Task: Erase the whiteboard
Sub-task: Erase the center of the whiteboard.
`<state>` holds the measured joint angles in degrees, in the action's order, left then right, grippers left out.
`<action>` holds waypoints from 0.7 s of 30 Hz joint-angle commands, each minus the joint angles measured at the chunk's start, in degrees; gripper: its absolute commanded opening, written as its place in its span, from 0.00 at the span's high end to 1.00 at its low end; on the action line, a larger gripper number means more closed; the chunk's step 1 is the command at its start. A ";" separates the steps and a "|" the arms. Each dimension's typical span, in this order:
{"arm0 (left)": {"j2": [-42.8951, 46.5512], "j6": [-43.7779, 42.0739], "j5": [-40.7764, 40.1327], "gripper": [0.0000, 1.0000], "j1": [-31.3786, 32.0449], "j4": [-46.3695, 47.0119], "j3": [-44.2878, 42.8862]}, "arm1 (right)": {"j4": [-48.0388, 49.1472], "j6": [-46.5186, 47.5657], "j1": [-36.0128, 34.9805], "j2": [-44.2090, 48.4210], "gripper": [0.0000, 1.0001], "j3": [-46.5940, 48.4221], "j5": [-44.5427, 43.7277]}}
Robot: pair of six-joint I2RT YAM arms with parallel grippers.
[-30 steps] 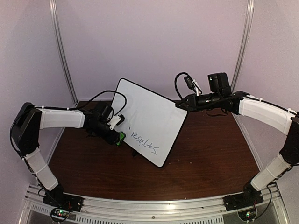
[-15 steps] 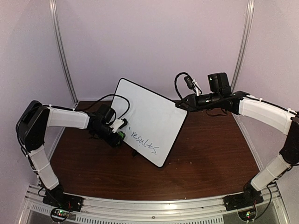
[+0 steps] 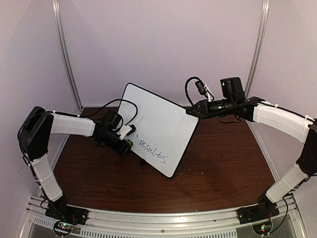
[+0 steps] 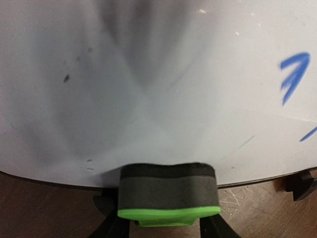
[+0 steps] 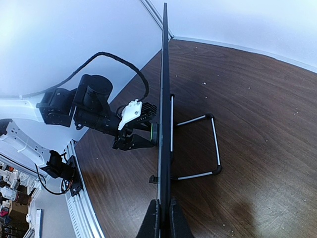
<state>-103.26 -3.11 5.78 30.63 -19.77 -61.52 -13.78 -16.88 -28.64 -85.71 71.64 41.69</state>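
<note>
The green eraser (image 4: 168,196), clamped in the left gripper (image 3: 127,143), has been brought up to the edge of the whiteboard (image 3: 161,119), which is pinched upright on the table (image 3: 223,163) by the right gripper (image 3: 191,111), with "results" (image 3: 153,151) not yet wiped.

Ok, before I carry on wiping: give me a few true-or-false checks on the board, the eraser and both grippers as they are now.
1. The whiteboard has handwriting on it. True.
2. The left gripper is empty. False: it is shut on the eraser.
3. The right gripper clamps the whiteboard's edge. True.
4. The whiteboard lies flat on the table. False: it stands tilted, with a wire stand behind it.
5. The eraser is on the handwriting. False: it is at the whiteboard's edge, to one side of the handwriting.
</note>
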 commanded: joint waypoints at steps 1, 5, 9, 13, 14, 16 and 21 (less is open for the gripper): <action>0.17 -0.52 0.19 0.51 -1.27 2.51 -1.16 | 0.64 1.42 -1.94 -0.06 1.00 -0.45 4.88; -1.15 -0.53 0.47 0.56 -1.35 2.38 -1.89 | 0.60 1.39 -1.94 -0.07 1.00 -0.62 4.89; -1.32 -0.34 0.58 0.65 -1.36 2.75 -1.77 | 0.74 1.42 -1.94 0.02 1.00 -0.66 4.80; -1.50 0.03 1.80 0.71 -1.36 3.11 -2.15 | 0.69 1.42 -1.94 -0.16 1.00 -0.71 4.80; -1.48 0.22 1.98 0.72 -1.36 3.11 -2.26 | 0.75 1.46 -1.94 -0.08 1.00 -0.71 4.80; -0.90 0.71 2.10 0.75 -1.36 3.11 -2.46 | 0.69 1.35 -1.92 0.05 1.00 -0.77 4.80; 5.06 2.92 2.03 0.76 -1.36 8.53 -0.09 | 0.82 1.33 -1.90 0.20 1.00 -0.97 4.71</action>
<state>-103.35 -2.22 6.79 29.67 -19.29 -61.98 -13.69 -17.02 -28.64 -85.71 71.61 41.91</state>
